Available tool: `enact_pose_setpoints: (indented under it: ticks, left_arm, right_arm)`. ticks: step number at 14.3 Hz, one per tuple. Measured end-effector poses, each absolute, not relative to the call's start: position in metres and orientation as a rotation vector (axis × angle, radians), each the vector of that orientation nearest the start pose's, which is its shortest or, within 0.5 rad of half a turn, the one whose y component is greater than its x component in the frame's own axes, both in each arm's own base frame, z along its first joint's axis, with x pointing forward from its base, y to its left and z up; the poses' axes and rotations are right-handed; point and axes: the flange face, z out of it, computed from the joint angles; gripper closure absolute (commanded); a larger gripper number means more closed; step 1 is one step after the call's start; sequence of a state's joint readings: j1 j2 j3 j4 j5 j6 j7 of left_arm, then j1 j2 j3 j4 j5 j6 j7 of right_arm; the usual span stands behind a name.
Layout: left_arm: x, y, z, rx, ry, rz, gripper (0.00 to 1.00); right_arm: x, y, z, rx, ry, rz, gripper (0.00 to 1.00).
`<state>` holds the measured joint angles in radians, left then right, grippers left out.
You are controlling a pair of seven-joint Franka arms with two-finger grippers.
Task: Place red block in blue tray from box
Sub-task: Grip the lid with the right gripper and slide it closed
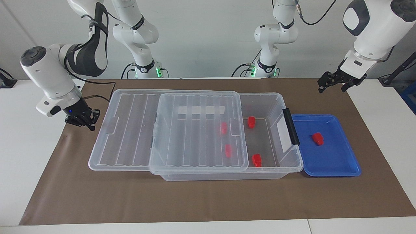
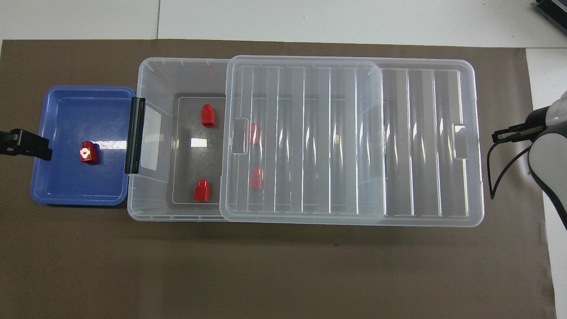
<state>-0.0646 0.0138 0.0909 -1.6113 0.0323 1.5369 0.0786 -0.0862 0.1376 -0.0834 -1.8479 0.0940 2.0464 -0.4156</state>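
The clear box [image 1: 260, 95] [image 2: 150, 66] lies on the brown mat. Its ribbed lid [image 1: 195, 136] [image 2: 310, 133] is slid toward the right arm's end, which leaves the end beside the blue tray [image 1: 338, 162] [image 2: 66, 186] uncovered. One red block [image 1: 318, 138] [image 2: 88, 152] lies in the tray. Two red blocks [image 1: 251, 122] [image 1: 257, 160] lie in the uncovered part of the box, and two more [image 1: 223, 127] [image 1: 228, 150] show through the lid. My left gripper [image 1: 332, 85] [image 2: 26, 146] is open and empty, raised over the tray's outer rim. My right gripper [image 1: 81, 121] [image 2: 509, 133] hangs low over the mat beside the lid's overhanging end.
The brown mat [image 1: 208, 198] covers the table's middle, with white table [image 1: 26, 156] at both ends. The box's black clip [image 1: 291, 126] faces the tray. The arms' bases and cables stand at the robots' edge.
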Motion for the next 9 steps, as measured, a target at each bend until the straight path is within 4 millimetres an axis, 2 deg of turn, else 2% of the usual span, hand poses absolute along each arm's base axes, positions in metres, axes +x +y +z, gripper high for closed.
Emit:
enact_pose_setpoints:
  ticks: [4,7,9]
  left_arm:
    - [0.553,0.003,0.595,-3.107,0.119,0.136,0.0]
    - [0.553,-0.019,0.596,-3.104,0.125,0.131,0.0]
    - [0.553,-0.021,0.596,-3.104,0.12,0.131,0.0]
  right_arm:
    - [0.6,-0.081,0.454,-3.054,-0.348,-0.131,1.0]
    - [0.605,-0.056,0.457,-3.047,-0.379,-0.156,1.0]
    - [0.606,-0.039,0.457,-3.045,-0.374,-0.154,1.0]
